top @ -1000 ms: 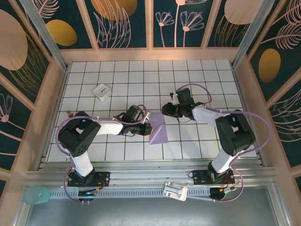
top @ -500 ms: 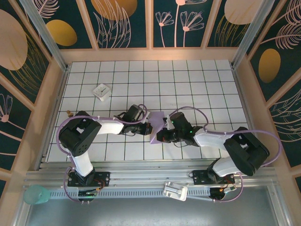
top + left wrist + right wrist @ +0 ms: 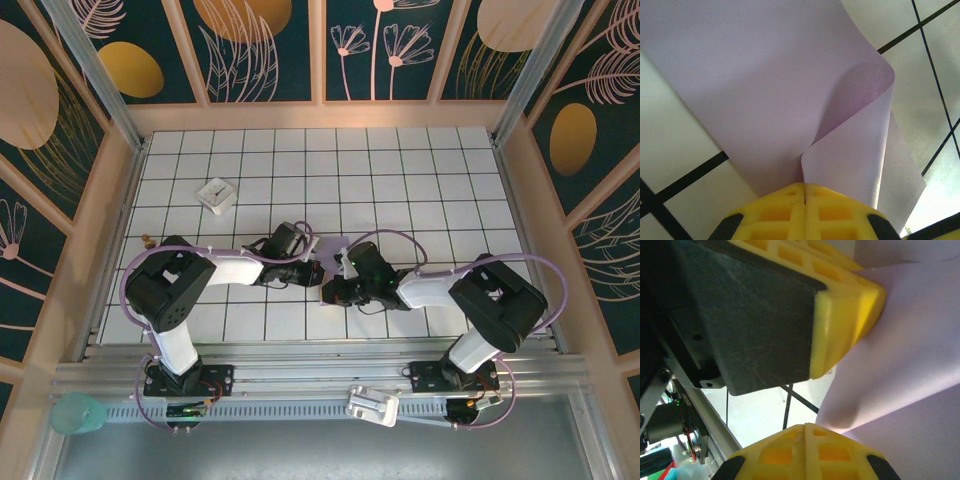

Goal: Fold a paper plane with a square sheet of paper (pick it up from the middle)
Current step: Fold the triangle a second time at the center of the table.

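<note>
Top external view: reaching in from the near edge, the left gripper (image 3: 312,272) and right gripper (image 3: 333,290) meet tip to tip low over the tiled table (image 3: 420,190). A sliver of the purple sheet of paper (image 3: 335,248) shows just beyond them, and a small white block (image 3: 216,194) sits well apart, farther back. Left wrist view: yellow fingers (image 3: 775,212) pressed together pinch the sheet's edge, and one corner curls up off the tiles. Right wrist view: its own fingers (image 3: 775,452) are closed beside the sheet, with the left arm's fingertip just above.
</note>
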Action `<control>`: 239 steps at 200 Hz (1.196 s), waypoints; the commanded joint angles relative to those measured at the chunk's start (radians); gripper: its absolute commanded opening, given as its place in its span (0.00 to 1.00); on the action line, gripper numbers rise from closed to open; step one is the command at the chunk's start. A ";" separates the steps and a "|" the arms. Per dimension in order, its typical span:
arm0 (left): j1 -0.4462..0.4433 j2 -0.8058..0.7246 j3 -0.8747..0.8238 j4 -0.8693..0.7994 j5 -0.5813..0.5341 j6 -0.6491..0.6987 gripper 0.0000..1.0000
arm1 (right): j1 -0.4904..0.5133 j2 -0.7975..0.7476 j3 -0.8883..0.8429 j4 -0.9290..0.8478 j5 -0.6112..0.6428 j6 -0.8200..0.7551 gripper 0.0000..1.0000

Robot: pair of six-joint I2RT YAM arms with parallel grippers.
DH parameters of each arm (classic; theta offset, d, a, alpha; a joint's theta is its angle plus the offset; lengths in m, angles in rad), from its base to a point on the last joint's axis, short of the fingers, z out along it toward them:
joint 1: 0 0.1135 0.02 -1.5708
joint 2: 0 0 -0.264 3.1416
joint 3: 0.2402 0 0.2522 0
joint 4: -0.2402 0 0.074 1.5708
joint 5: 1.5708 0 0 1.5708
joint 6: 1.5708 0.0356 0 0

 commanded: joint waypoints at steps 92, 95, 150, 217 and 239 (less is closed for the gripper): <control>0.002 0.086 -0.049 -0.152 -0.141 0.015 0.00 | 0.014 0.056 0.021 0.006 0.039 0.000 0.00; 0.002 0.085 -0.049 -0.152 -0.141 0.015 0.00 | 0.015 0.056 0.019 0.006 0.040 0.001 0.00; 0.002 0.086 -0.047 -0.155 -0.143 0.018 0.00 | 0.022 0.081 -0.012 0.004 0.046 -0.006 0.00; 0.003 0.096 -0.043 -0.161 -0.153 0.019 0.00 | 0.064 0.064 -0.045 -0.025 0.069 0.010 0.00; 0.002 0.098 -0.042 -0.163 -0.157 0.021 0.00 | 0.080 0.044 -0.055 -0.041 0.081 0.012 0.00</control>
